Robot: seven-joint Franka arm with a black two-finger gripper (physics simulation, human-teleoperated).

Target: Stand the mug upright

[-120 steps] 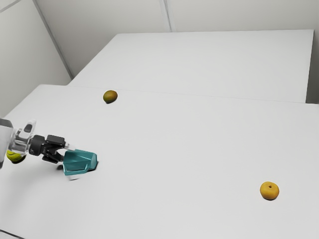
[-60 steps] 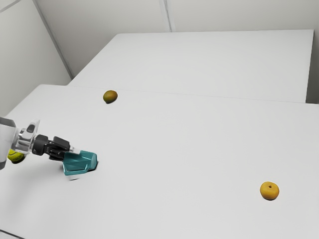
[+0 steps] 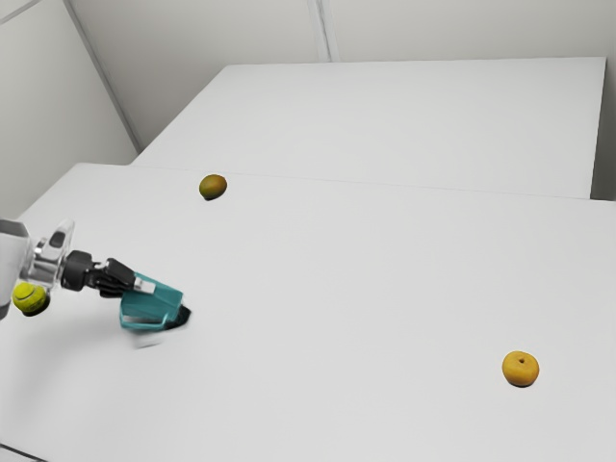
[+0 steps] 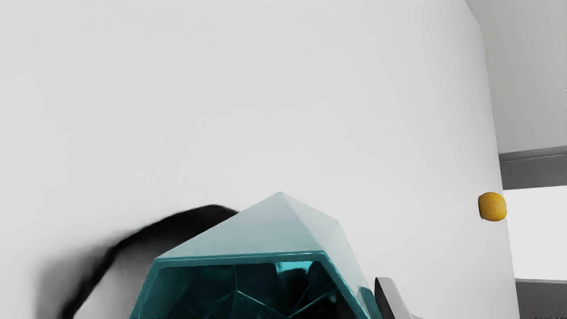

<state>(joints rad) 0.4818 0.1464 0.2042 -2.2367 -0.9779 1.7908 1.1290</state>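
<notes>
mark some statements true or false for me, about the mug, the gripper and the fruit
1. The mug is teal. True.
2. It stands upright. False: it is tilted, its opening toward the gripper.
3. The orange is farther from the mug than the yellow-green fruit is. True.
4. The gripper is at the orange. False: it is at the mug.
5. The brown fruit lies inside the mug. False: it lies on the table, apart from the mug.
</notes>
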